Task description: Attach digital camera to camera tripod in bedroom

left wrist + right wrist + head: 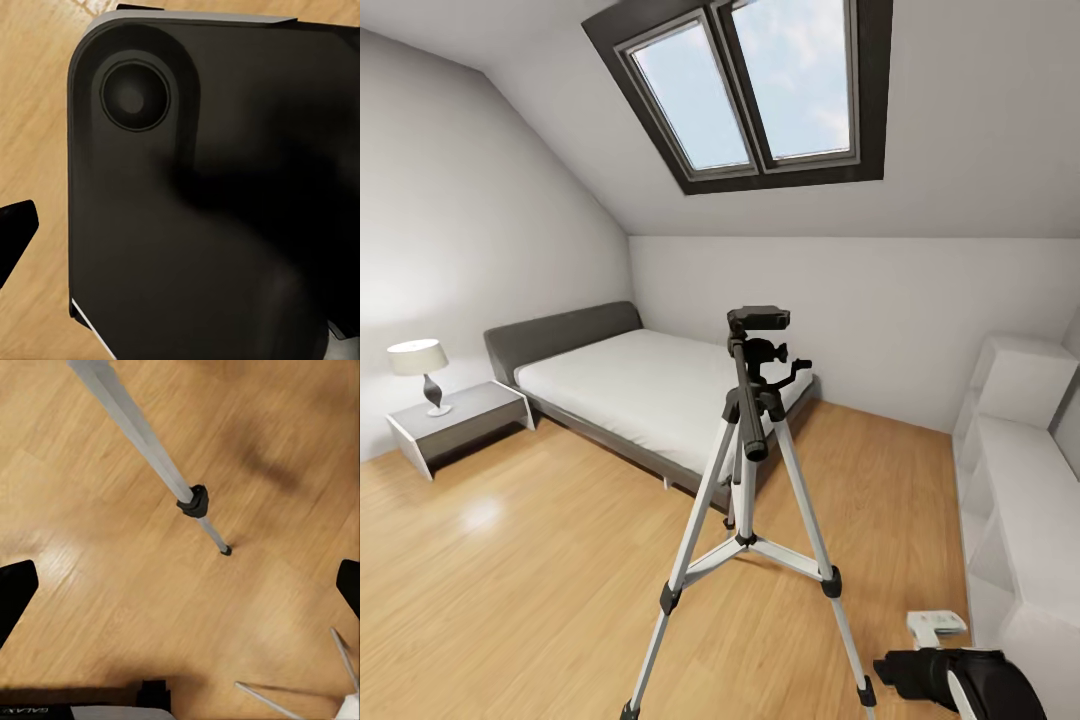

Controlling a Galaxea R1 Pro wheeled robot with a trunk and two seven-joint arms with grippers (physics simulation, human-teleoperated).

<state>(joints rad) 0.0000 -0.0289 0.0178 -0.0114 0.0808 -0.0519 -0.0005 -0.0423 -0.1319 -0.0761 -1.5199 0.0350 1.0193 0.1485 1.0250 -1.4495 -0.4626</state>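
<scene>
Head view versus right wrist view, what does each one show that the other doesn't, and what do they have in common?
The head view alone shows the whole camera tripod standing upright with its black head and pan handle, the grey bed behind it, a lamp on a bedside table, the skylight, white shelves and a small white part of the robot's right arm. The right wrist view alone shows the two dark fingertips of the right gripper, spread wide with nothing between them. Both show a silver tripod leg with a black joint over the light wood floor.

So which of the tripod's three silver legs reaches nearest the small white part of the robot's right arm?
The silver tripod leg slanting down toward the head view's lower right; it runs on past a black joint and out of the bottom of the picture. The other two splay left or back toward the grey bed.
</scene>
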